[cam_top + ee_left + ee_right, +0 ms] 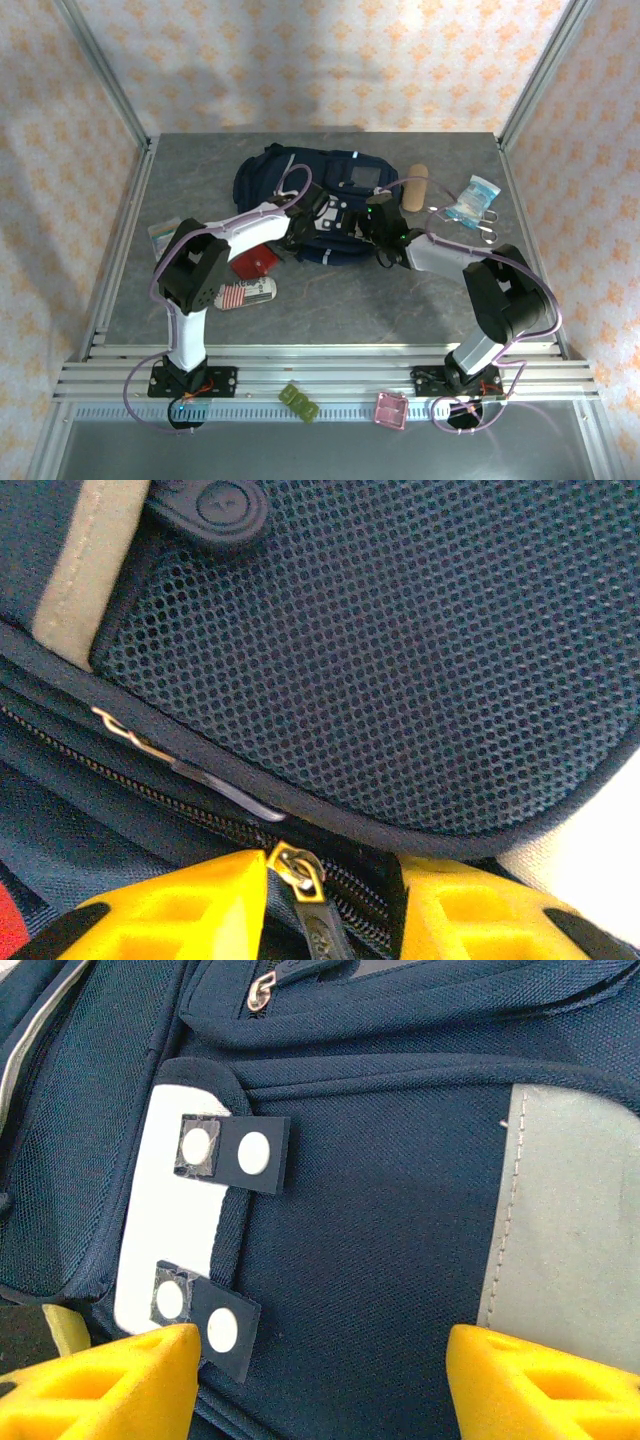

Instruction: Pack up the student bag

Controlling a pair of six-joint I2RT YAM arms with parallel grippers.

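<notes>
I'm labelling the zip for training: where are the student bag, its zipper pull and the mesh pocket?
student bag (262, 170): top view, navy upper-left panel.
zipper pull (297, 868): left wrist view, brass slider body.
mesh pocket (400, 650): left wrist view, middle of the netting.

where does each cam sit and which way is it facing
Top external: above and behind the bases, looking down on the table and the bag; left arm and right arm show whole.
Left wrist: on the left arm's wrist, close on the mesh pocket; the left gripper shows at the bottom, the zipper pull between its yellow fingers.
Right wrist: on the right arm's wrist, close on the bag's front and grey patch; the right gripper shows at the bottom, open.
Shared: all three see the bag.
</notes>
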